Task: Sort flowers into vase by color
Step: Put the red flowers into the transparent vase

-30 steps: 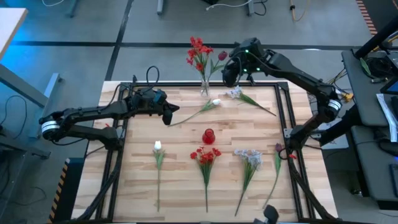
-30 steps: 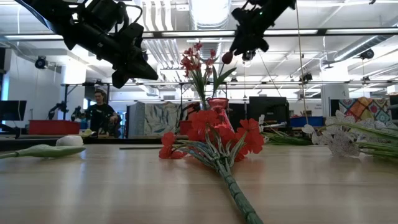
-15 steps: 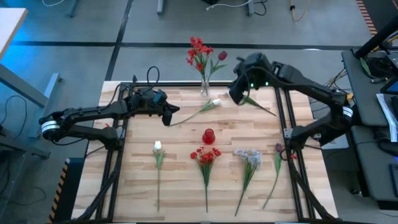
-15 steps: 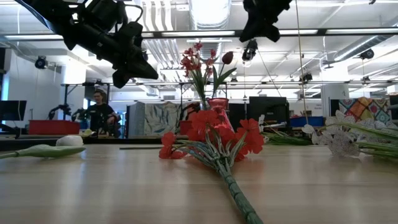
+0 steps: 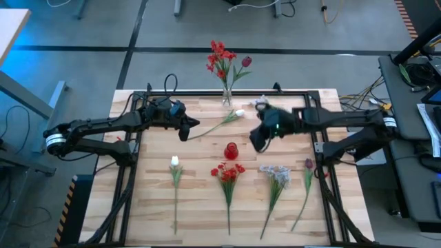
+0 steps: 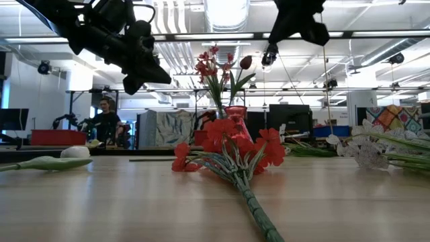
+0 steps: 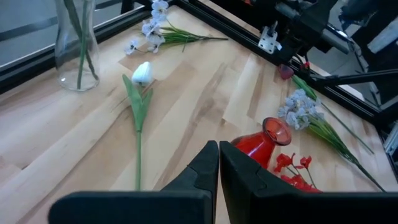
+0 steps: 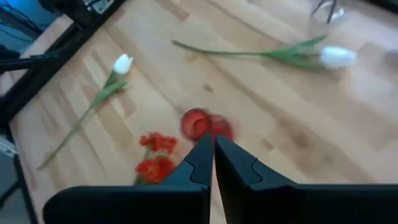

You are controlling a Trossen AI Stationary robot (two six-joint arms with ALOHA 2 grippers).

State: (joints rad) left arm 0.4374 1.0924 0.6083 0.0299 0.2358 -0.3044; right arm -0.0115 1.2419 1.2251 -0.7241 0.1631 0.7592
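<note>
A clear glass vase (image 5: pixel 226 96) stands at the table's far edge and holds red flowers (image 5: pixel 220 56) and a maroon bud (image 5: pixel 246 61). A small red vase (image 5: pixel 231 149) stands mid-table. Lying flat are two white tulips (image 5: pixel 231 116) (image 5: pixel 174 165), a red cluster (image 5: pixel 229 173), a pale blue cluster (image 5: pixel 275 174), a maroon bud (image 5: pixel 308 165) and a pale cluster (image 5: pixel 260 103) half hidden by my right arm. My left gripper (image 5: pixel 189 127) hovers shut near the far tulip's stem end. My right gripper (image 5: pixel 256 141) hovers shut and empty, right of the red vase (image 8: pixel 202 124).
A black frame (image 5: pixel 313 131) runs along the table's sides and far edge. Bare wood lies at the near left (image 5: pixel 138 207). In the low view a person (image 6: pixel 107 121) sits far off in the room behind the table.
My right gripper has drawn away from the flowers in the clear vase and swung toward the table's near edge, ending over the table beside the red vase. The maroon bud stays in the clear vase. My left arm has kept still.
</note>
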